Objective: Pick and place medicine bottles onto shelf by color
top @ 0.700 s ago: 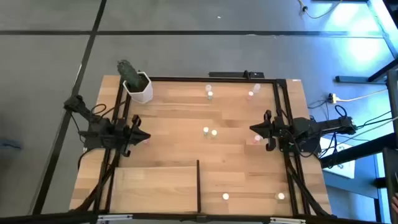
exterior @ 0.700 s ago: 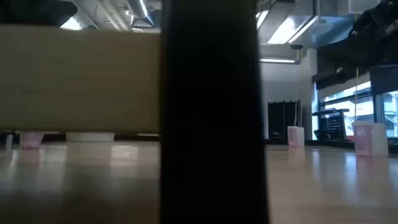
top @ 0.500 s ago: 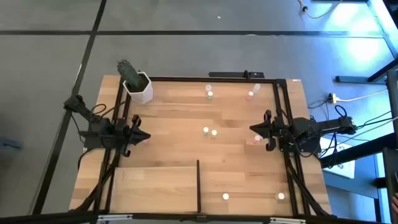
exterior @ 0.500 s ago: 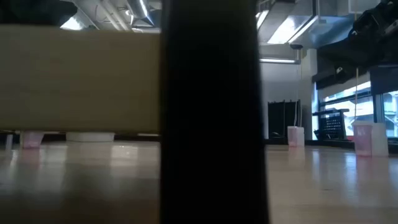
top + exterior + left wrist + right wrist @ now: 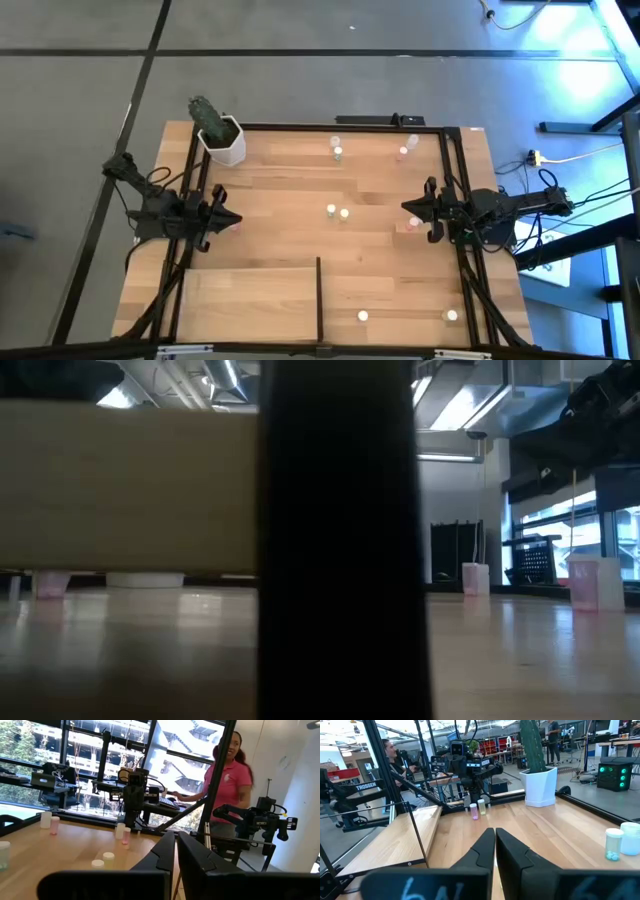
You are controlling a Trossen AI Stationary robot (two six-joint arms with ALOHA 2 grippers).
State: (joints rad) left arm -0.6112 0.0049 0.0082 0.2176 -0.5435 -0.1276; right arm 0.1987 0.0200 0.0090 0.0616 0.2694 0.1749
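Note:
Several small white-capped medicine bottles stand upright on the tabletop: two at mid-table (image 5: 337, 212), pairs at the far edge (image 5: 337, 148) (image 5: 408, 147), two at the near edge (image 5: 363, 316) (image 5: 452, 316). A pink one (image 5: 412, 224) stands beside my right gripper (image 5: 405, 206), which is shut at the table's right side. My left gripper (image 5: 237, 219) is shut at the left side, its fingers level (image 5: 176, 851). The shelf (image 5: 250, 300) lies near left, edged by a black divider (image 5: 319, 295). Neither gripper holds anything.
A white hexagonal pot with a cactus (image 5: 222, 138) stands at the far left corner. A black frame (image 5: 340, 126) runs around the table. A person in a pink shirt (image 5: 227, 777) stands beyond the table's right side. Two white-capped bottles stand between the two grippers.

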